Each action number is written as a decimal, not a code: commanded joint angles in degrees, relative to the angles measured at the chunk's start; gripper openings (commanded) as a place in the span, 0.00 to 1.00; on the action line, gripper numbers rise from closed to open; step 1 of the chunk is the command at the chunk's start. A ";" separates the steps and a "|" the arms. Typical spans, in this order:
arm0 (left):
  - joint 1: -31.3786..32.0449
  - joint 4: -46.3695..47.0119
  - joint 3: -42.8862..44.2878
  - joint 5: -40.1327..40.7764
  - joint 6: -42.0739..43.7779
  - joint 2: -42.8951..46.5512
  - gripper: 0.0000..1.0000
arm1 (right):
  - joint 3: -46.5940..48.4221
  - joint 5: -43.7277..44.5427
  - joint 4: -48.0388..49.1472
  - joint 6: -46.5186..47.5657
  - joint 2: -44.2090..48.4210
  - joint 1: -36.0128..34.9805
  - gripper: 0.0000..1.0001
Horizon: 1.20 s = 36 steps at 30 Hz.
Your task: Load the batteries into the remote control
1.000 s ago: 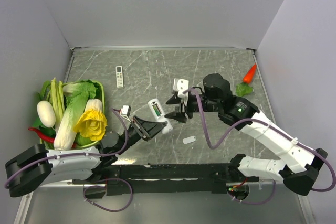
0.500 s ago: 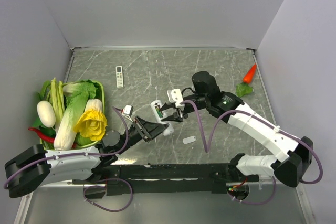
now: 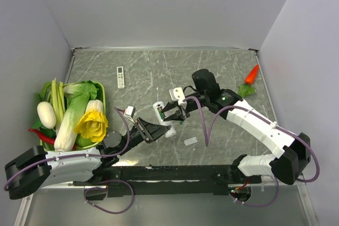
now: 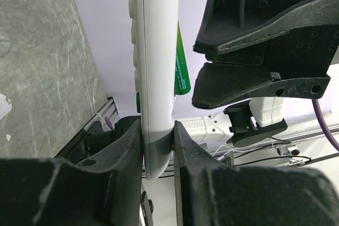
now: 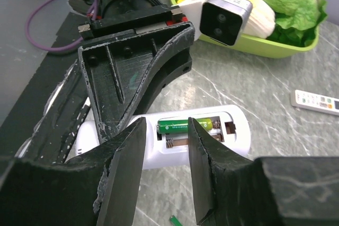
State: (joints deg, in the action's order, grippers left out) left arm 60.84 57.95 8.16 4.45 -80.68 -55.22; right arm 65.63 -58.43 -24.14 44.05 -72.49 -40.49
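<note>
One white remote control (image 3: 160, 113) is held up above the middle of the tabletop, with the left gripper (image 3: 163, 128) clamping its near end and the right gripper (image 3: 177, 114) hovering just beside it. In the left wrist view, the left fingers (image 4: 127, 152) are pinching the remote control (image 4: 156, 51), and a green battery (image 4: 181, 70) is showing. In the right wrist view, the right fingers (image 5: 122, 173), slightly parted and empty, are framing the battery (image 5: 179, 126) in the open compartment.

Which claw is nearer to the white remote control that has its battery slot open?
Left. The left claw clamps one end of the remote control, so it touches it. The right claw hangs close over the open battery slot and seems not to touch it.
</note>
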 commanded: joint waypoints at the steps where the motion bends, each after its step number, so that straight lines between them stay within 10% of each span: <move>1: 0.33 3.48 2.56 -1.11 0.26 -0.06 0.02 | 2.05 -3.70 0.67 1.83 -1.25 0.24 0.44; 36: 0.25 18.23 3.44 -7.17 4.57 -2.26 0.02 | -5.95 -3.00 13.24 -3.62 -7.49 1.11 0.29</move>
State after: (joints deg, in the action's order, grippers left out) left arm 60.49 57.84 8.51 2.83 -78.54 -57.74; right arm 62.06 -63.33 -15.07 41.06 -78.04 -39.86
